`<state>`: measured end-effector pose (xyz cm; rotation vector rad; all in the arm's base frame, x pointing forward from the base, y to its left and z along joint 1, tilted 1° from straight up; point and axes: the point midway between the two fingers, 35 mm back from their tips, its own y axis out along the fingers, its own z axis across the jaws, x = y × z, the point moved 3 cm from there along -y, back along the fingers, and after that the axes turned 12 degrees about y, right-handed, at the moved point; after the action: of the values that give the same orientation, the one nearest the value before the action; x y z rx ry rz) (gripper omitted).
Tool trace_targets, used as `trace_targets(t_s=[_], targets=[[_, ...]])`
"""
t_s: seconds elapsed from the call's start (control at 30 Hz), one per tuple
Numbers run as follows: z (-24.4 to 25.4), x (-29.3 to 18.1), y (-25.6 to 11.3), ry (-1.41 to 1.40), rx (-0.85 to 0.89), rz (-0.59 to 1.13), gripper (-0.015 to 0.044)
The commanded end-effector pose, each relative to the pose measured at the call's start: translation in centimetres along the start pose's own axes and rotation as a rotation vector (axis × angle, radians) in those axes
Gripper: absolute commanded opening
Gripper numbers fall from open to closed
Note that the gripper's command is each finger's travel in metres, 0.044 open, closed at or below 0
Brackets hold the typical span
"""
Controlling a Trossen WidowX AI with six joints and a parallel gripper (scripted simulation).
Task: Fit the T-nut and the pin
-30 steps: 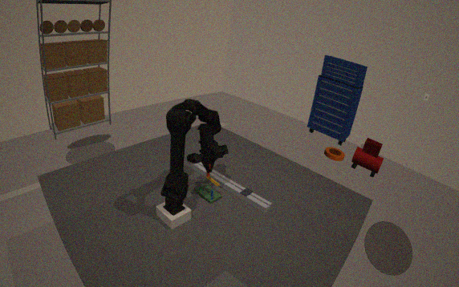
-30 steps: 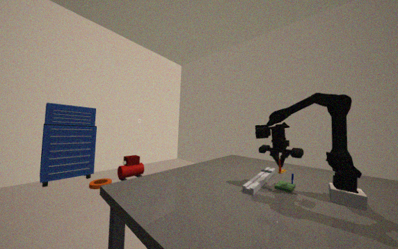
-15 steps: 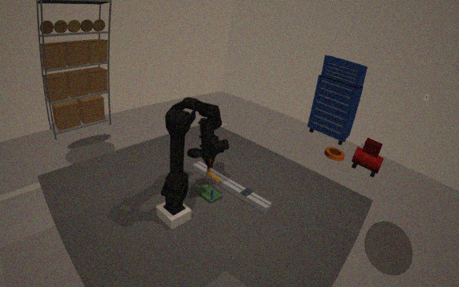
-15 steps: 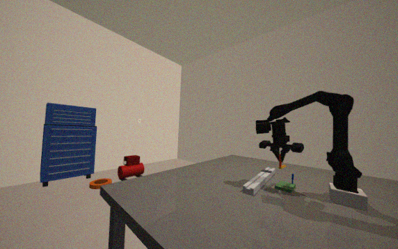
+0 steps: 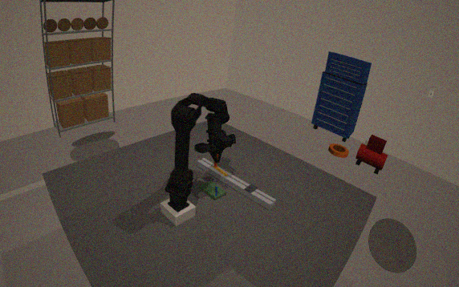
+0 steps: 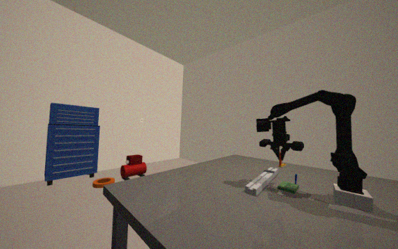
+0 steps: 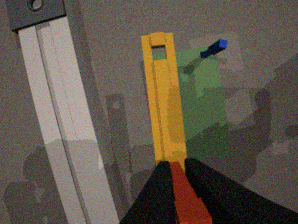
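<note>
Blue pin (image 5: 216,188) (image 6: 296,179) (image 7: 214,48) sticks up at green tray (image 5: 214,192) (image 6: 288,187) (image 7: 207,110), blocking low passes o/h there.

Long aluminum rail (image 5: 241,185) (image 6: 257,186) (image 7: 75,100): pale bare-metal look, smooth, matt. Flat green tray (image 5: 210,189) (image 6: 288,188) (image 7: 207,115): matt, plastic-looking. Slim yellow brass T-nut (image 5: 221,171) (image 6: 282,165) (image 7: 167,110): smooth, metal or plastic unclear. 1 squared dark bracket (image 5: 251,187) (image 6: 269,170) (image 7: 50,16): matt, smooth.
</note>
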<state>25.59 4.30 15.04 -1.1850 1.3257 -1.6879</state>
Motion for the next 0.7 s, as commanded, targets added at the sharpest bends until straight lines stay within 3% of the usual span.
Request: trace_targets(t_s=[0.0,0.67], targets=[[0.6,-0.1,0.0,-0.010,0.005,-0.001,-0.0150],[3.7,0.0,0.0,-0.046,0.017,0.001,-0.0150]])
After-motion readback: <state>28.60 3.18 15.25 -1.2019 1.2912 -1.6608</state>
